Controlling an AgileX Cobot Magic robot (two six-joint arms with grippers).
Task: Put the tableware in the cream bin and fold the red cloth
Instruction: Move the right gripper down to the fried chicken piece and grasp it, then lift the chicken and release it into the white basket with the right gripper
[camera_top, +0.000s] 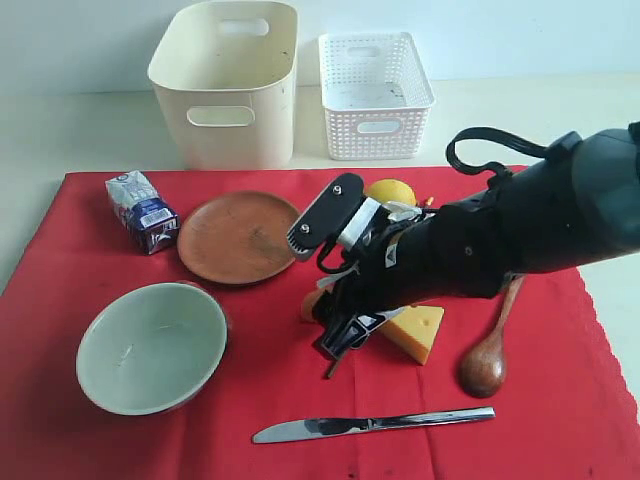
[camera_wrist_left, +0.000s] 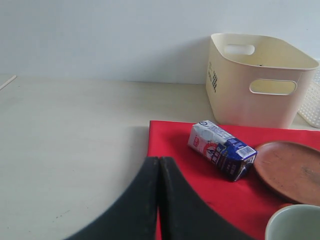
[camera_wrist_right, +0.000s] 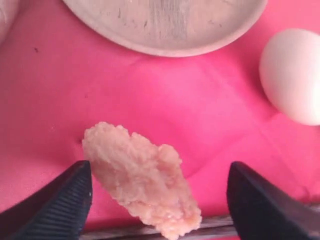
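Observation:
The red cloth (camera_top: 100, 270) lies flat under everything. On it are a pale green bowl (camera_top: 150, 345), a brown plate (camera_top: 238, 236), a wooden spoon (camera_top: 485, 365) and a silver knife (camera_top: 370, 425). The cream bin (camera_top: 225, 85) stands behind the cloth. My right gripper (camera_top: 337, 335) (camera_wrist_right: 160, 175) is low over the cloth's middle, open, its fingers either side of a nugget (camera_wrist_right: 140, 180) without touching it. A brown chopstick (camera_wrist_right: 114, 231) lies under the nugget. My left gripper (camera_wrist_left: 159, 165) is shut and empty at the cloth's left edge (camera_wrist_left: 170, 145).
A white lattice basket (camera_top: 375, 92) stands to the right of the cream bin. A blue-white carton (camera_top: 142, 210) lies left of the plate. An egg (camera_wrist_right: 292, 75), a lemon (camera_top: 390, 190) and a cheese wedge (camera_top: 415, 332) crowd round the right gripper.

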